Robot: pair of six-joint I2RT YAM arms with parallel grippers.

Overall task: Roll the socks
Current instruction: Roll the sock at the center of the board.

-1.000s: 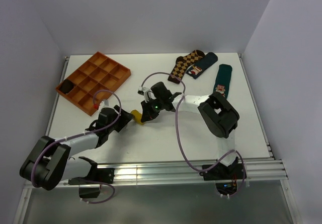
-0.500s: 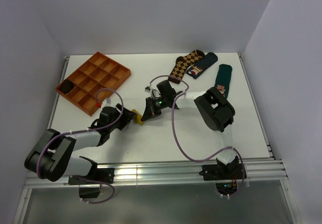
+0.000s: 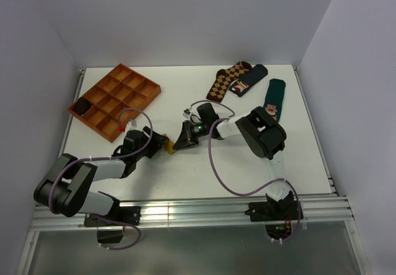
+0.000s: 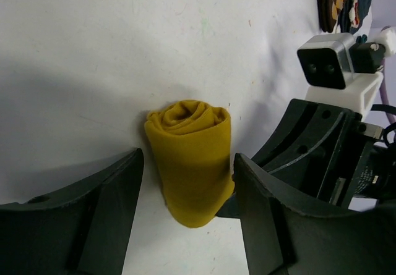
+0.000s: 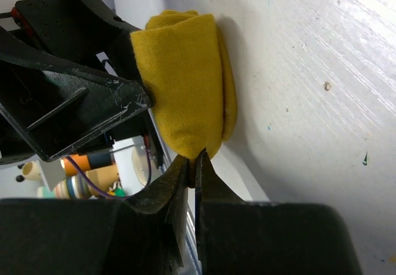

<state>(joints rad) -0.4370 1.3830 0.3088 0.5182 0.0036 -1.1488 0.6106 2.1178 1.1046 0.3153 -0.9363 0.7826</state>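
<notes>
Risk first: we see the yellow sock (image 4: 192, 164) rolled into a tight cylinder mid-bench (image 3: 185, 170), lying between the left gripper's (image 4: 185, 225) spread jaws, while the right gripper (image 5: 193, 164) has its jaws pinched together on the roll's edge; if either pulls away carelessly, we judge the roll could spring loose. Counting left to right: one orange tray (image 3: 115, 99), one yellow roll, one argyle sock (image 3: 226, 79), two dark green socks (image 3: 273, 99).

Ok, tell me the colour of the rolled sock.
Mustard yellow: the rolled sock shows best in the left wrist view.
</notes>
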